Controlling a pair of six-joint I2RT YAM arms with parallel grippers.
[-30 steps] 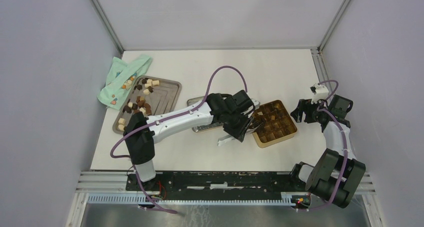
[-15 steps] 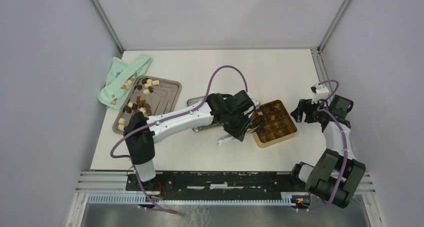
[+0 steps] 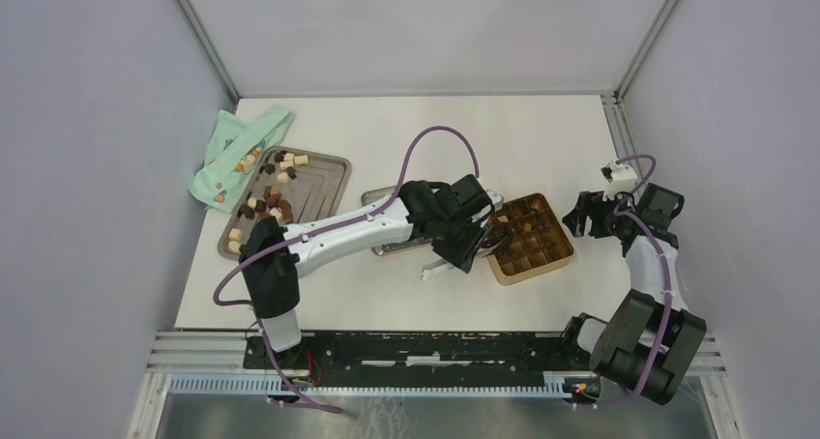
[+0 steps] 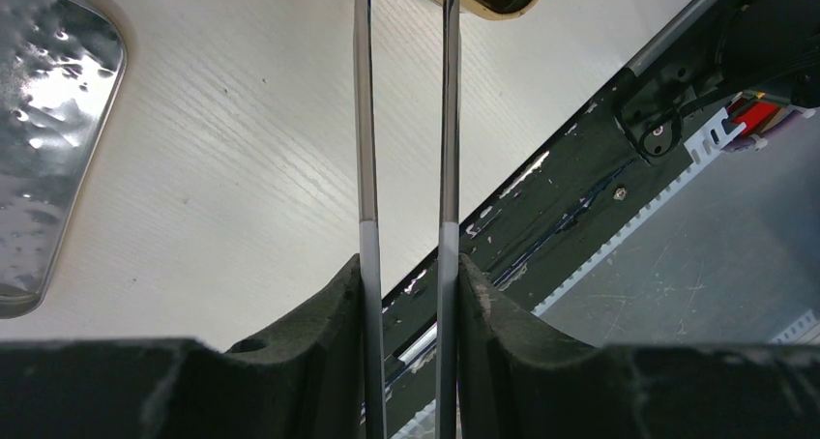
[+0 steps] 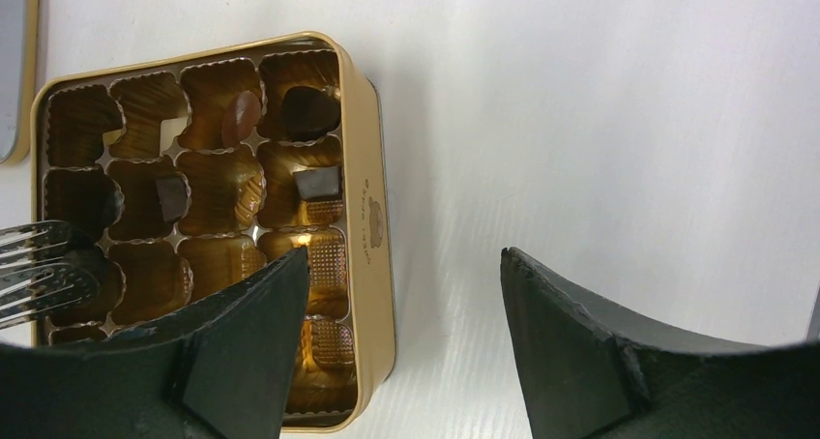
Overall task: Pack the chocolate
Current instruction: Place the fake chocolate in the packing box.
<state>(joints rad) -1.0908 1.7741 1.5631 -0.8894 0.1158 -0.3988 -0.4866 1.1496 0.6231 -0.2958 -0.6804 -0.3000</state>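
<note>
**Packing Barely Begun**

A few chocolate [image 5: 307, 112] chunks sat in the tin [image 5: 372, 217]; most compartments were bare, and most chunks lay on the tray [image 3: 324, 183]. The left hand [image 4: 408, 284] clenched tweezers [image 4: 363, 120], tips over the tin's edge cells. The right hand [image 5: 404, 255], released, hovered at the tin's right edge; open surface [image 3: 387, 130] lay beyond.

A lab-style robot test cell: plain grey panel walls [image 3: 87, 168], bare aluminium frame posts [image 3: 198, 33], a flat white bench top [image 3: 367, 130].
</note>
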